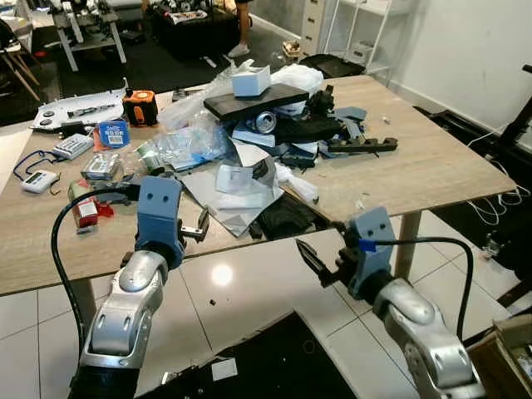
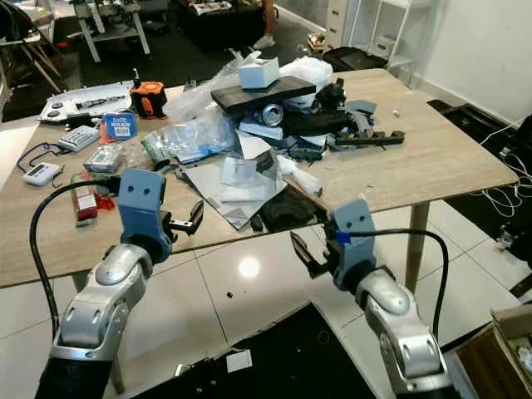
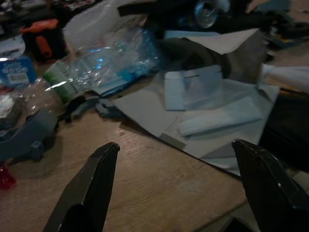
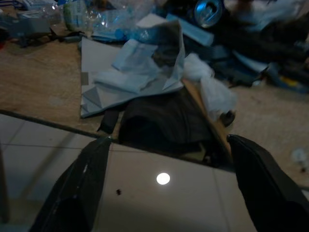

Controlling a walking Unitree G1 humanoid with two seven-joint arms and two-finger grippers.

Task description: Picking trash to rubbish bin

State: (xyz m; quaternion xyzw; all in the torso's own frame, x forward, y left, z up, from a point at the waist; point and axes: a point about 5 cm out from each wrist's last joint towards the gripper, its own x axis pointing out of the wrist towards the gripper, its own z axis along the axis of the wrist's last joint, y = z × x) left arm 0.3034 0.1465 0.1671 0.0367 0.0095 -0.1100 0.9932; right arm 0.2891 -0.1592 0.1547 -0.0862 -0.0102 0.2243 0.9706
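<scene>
left gripper (image 1: 199, 227): fingers spread, empty, over near table edge, lined up on grey crumpled paper sheet (image 1: 241, 193) | trash heap mid wooden table (image 1: 432, 170), no bin visible | right gripper (image 1: 320, 259): spread, empty, short of edge, facing black cloth (image 1: 287, 218)

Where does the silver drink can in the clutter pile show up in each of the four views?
Left eye view: the can lies on its side mid-pile, under the black slab.
Right eye view: the can sits under the same slab, top centre.
Left wrist view: its round end shows at the top edge.
Right wrist view: its end shows at the top edge.
Shared landmark: the grey folded paper before the pile.
</scene>
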